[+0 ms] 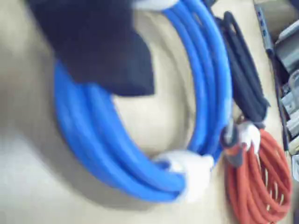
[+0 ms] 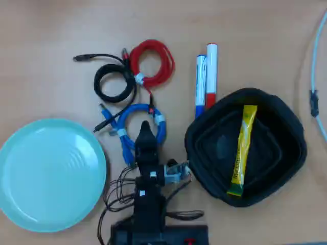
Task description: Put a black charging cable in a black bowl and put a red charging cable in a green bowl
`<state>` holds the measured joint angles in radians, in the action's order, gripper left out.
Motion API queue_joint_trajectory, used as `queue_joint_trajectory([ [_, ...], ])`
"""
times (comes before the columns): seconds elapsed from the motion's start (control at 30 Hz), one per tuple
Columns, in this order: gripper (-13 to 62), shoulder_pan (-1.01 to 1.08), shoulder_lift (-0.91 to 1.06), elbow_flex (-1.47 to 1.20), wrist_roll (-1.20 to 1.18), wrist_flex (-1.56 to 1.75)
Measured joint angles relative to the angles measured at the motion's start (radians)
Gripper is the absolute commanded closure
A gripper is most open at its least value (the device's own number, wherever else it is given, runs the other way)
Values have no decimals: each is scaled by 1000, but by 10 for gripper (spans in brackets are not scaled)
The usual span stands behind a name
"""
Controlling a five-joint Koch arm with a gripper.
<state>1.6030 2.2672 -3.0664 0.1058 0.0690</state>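
- One gripper point(image 2: 144, 128) hangs over the blue coil point(image 2: 140, 125) in the overhead view; the wrist view shows only one dark blurred jaw mass at top left, so I cannot tell whether the jaws are spread or pressed together.
- Three cable coils lie on the table point(image 2: 51, 61): one blue, one black, one red. The blue coil carries white ties and sits nearest the arm, filling the wrist view point(image 1: 140, 140).
- One black charging cable point(image 2: 115, 83) lies just beyond the blue coil, to the upper left in the overhead view, its plug tail stretching left; it is outside both bowls.
- One red charging cable point(image 2: 152, 63) lies beside the black coil, touching it on the right, also on bare table.
- Two markers point(image 2: 206, 76) stand side by side right of the red coil: one blue-capped, one red-capped.
- One black bowl point(image 2: 286, 148) sits at right, holding one yellow sachet point(image 2: 242, 148).
- One green bowl point(image 2: 51, 173) sits at left.
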Motion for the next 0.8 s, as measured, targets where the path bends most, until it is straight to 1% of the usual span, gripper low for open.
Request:
queue_joint_trajectory([
  [0.03, -73, -23, -9, 35, 0, -31],
  [0.07, -73, -115, -25, 183, 9, -146],
  [0.13, -74, -305, -54, 505, 28, -546],
  [0.17, -74, -353, -58, 641, 41, -738],
  [0.2, -74, -377, -58, 733, 66, -861],
  [0.23, -74, -382, -58, 769, 100, -922],
  [0.33, -74, -388, -64, 744, 175, -968],
  [0.57, -72, -382, -67, 772, 130, -969],
  [0.67, -72, -388, -124, 922, 106, -973],
  [0.8, -72, -431, -313, 1224, 64, -1054],
])
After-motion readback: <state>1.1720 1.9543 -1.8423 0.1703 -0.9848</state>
